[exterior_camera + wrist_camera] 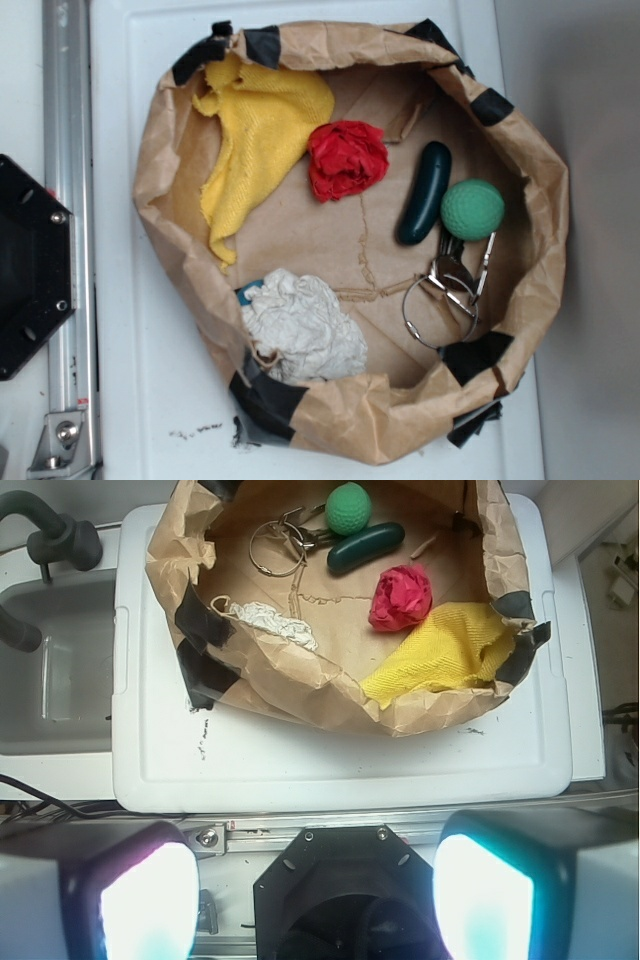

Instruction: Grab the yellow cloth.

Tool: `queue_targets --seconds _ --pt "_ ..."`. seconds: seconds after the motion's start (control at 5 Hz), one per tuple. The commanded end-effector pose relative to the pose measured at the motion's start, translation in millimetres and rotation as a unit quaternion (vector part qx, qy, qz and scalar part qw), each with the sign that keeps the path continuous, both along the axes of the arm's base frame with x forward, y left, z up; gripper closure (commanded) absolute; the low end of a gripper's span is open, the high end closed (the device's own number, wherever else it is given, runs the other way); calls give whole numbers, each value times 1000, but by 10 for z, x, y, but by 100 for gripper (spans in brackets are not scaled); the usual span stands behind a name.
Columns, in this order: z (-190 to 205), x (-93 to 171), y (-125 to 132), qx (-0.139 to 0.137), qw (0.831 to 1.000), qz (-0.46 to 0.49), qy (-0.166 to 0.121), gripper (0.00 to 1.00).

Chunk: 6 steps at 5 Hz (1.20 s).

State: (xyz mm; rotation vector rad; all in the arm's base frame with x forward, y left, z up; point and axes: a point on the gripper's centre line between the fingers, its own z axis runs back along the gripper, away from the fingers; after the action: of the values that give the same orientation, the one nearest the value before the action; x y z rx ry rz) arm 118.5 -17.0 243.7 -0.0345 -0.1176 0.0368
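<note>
The yellow cloth (256,140) lies spread in the upper left of the brown paper bag (540,160), its narrow tail pointing down toward the bag's left wall. In the wrist view the yellow cloth (445,655) sits at the bag's near right corner, partly behind the paper rim. My gripper (315,900) hangs high above the robot's black base, well short of the bag, open wide with nothing between its fingers (150,900). The gripper itself does not show in the exterior view.
Inside the bag lie a red cloth (345,160), a white wrinkly cloth (305,328), a dark green pickle-shaped toy (425,192), a green ball (472,209) and metal rings (440,295). The bag stands on a white lid (340,760). A sink (50,680) lies to the left.
</note>
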Motion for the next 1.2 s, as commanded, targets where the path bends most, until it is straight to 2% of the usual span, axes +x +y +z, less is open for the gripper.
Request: queue_targets --seconds 0.0,0.2,0.4,0.6,0.8,1.0 --pt "0 0 0 0 1000 0 0 0" --pt "-490 500 181 46 998 35 25 0" --pt "-917 1010 282 67 996 49 8 0" --pt "-1196 1465 320 89 995 25 35 0" --pt "-1333 1421 392 90 995 21 48 0" --pt "-1526 1248 648 83 994 16 70 0"
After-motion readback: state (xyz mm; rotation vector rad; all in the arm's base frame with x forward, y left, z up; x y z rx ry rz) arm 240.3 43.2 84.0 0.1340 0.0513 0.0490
